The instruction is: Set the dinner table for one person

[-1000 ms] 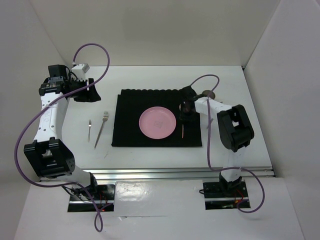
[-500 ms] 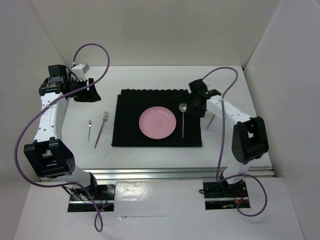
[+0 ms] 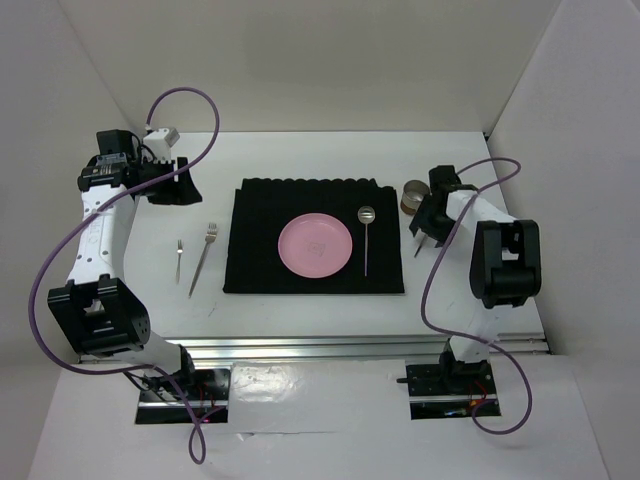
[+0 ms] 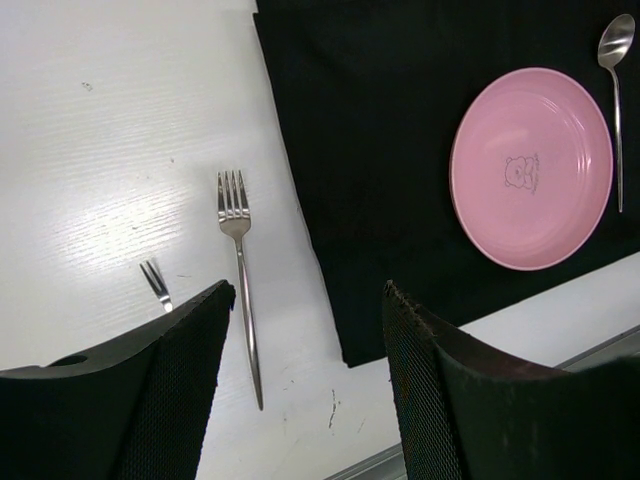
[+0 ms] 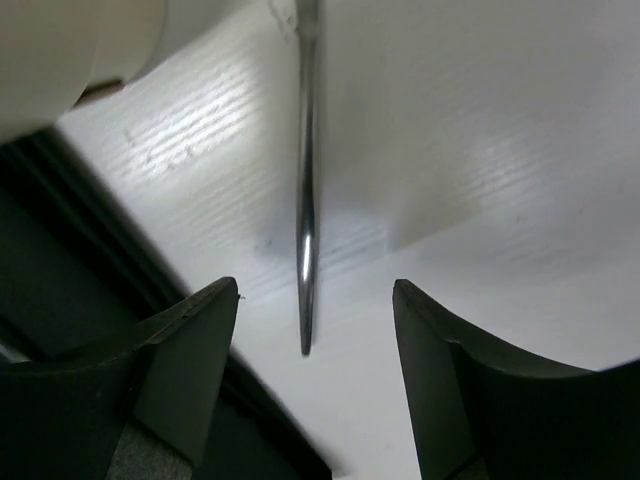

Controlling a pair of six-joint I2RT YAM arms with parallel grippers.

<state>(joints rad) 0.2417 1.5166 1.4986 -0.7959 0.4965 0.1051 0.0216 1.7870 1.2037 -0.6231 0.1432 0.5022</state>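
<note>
The desk [image 3: 300,155] is a large white rectangular top, flat and faintly glossy, with a fine grain and a few small dark specks in the left wrist view. A silver aluminium rail runs along its near edge. It fills the middle of the overhead view, boxed in by pale walls on three sides, with both arm bases at its near edge.

A black ribbed placemat [image 3: 265,225] lies in the middle of the desk. A pink plate [image 3: 314,246] with a small bear print sits on the mat, and a spoon [image 3: 366,240] lies on the mat just right of the plate, bowl pointing away. Left of the mat, on bare white, a fork [image 3: 203,258] lies with its tines pointing away, and a smaller fork [image 3: 179,258] lies beside it. A short round cup [image 3: 412,197] stands on the desk just beyond the mat's far right corner.

The left hand [image 4: 305,330] hovers above the far left part of the desk with its fingers apart and nothing between them. The right hand [image 5: 315,290] is low over the desk near the cup, fingers spread. A slim metal utensil [image 5: 305,200] lies on the white surface in the gap between them, and neither finger touches it
</note>
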